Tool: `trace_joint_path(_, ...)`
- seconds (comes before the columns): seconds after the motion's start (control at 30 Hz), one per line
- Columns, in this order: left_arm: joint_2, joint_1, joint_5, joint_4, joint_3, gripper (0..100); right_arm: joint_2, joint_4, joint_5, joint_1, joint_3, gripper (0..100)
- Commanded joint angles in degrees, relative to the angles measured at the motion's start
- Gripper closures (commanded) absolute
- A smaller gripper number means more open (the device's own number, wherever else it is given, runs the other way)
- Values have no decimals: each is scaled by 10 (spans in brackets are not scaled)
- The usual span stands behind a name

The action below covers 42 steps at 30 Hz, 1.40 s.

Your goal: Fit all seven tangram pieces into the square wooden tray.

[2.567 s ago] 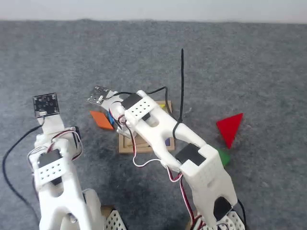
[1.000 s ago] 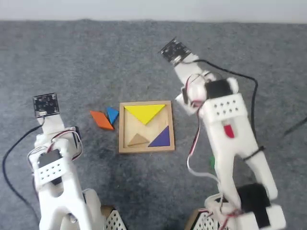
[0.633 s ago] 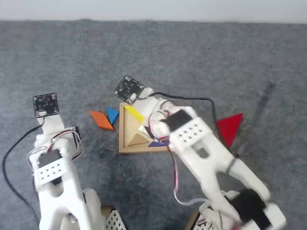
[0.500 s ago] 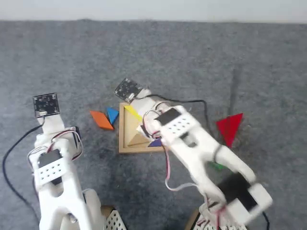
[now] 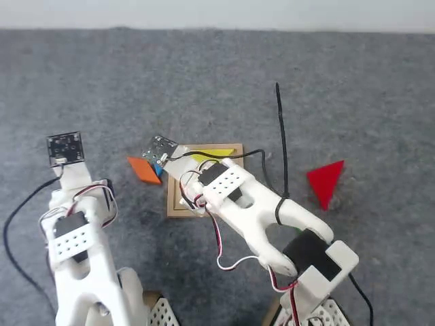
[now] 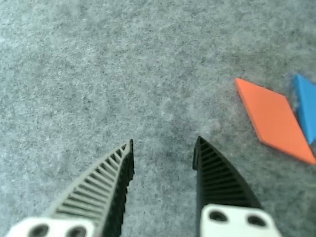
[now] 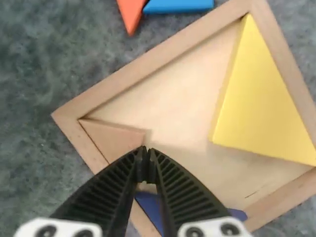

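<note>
Swinging back from the far side, the right arm now hangs over the square wooden tray (image 7: 163,57), while the left arm has kept its place.

The right claw (image 7: 144,150) is pinched shut on nothing, its tips directly above the tray floor. The tray's rim runs close to one side of the tips, so a sideways shove could drag the whole tray across the grey carpet (image 5: 204,75).

The yellow triangle (image 7: 261,103) lies ahead of the tips across a bare strip of floor, the best open room for working. The red triangle (image 5: 325,180) sits well apart, behind this claw, where the arm's elbow or cable might clip it on a sweep.

The orange parallelogram (image 7: 131,12) and blue piece (image 7: 173,5) lie just beyond the rim, past the tips.

The plain wooden triangle (image 7: 111,138) has its corner right at the tips; a downward press could tip it or ride it onto the purple piece (image 7: 150,205) just beneath the fingers.

The left claw (image 6: 164,143) stands wide over bare carpet.
</note>
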Motion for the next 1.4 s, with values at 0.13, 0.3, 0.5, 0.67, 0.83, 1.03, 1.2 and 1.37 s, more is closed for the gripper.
trace_joint_path(0.13,-18,0,6,-14,-22,816,-40,72,-4,-10,-70,992)
trace_joint_path(0.3,-18,0,6,-14,-22,816,-114,102,14,-7,-62,992)
trace_joint_path(0.5,-18,0,6,-14,-22,816,-256,156,21,64,-35,992)
trace_joint_path(0.67,-18,0,6,-14,-22,816,-365,224,72,206,-34,992)
trace_joint_path(0.83,-18,3,6,-14,-22,816,-387,304,87,348,-10,992)
trace_joint_path(1.03,-18,3,6,-15,-21,816,-386,305,219,480,97,887)
trace_joint_path(1.2,-17,3,6,-15,-21,816,-386,254,236,531,176,712)
trace_joint_path(1.37,-16,4,6,-15,-21,816,-386,230,148,531,215,690)
